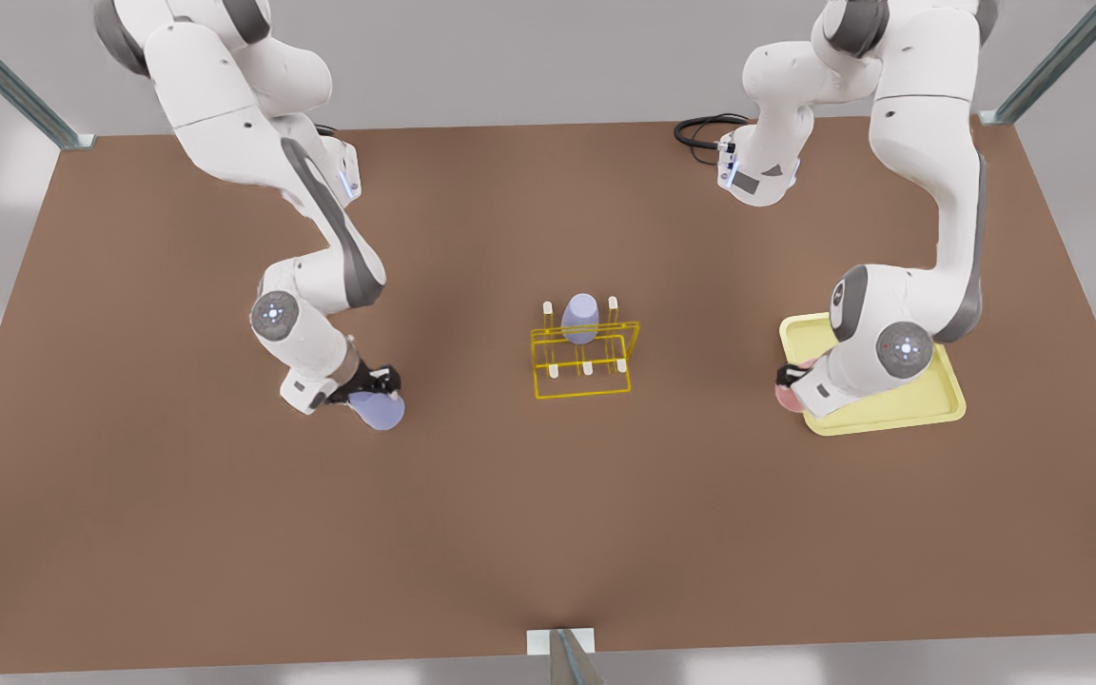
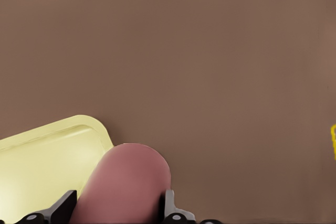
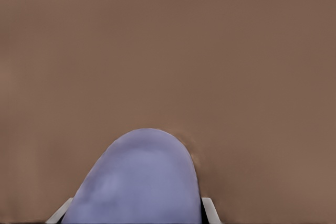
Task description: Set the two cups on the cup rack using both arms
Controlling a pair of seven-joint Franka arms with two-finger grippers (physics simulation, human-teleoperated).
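Cups in both grips: your left gripper (image 2: 118,211) clamps the salmon pink cup (image 2: 126,182) at the pale-yellow tray's (image 1: 929,404) edge, front view's right; your right gripper (image 3: 134,211) clasps a lavender cup (image 3: 139,182) at left. A matching lavender cup (image 1: 580,317) sits on the yellow cup rack (image 1: 586,360), centre table.

Plain brown table (image 1: 225,533), bright yellow rack (image 1: 584,360) with cream pegs, two lavender cups (image 1: 580,317), salmon cup (image 2: 123,184), pale yellow tray (image 1: 900,404).
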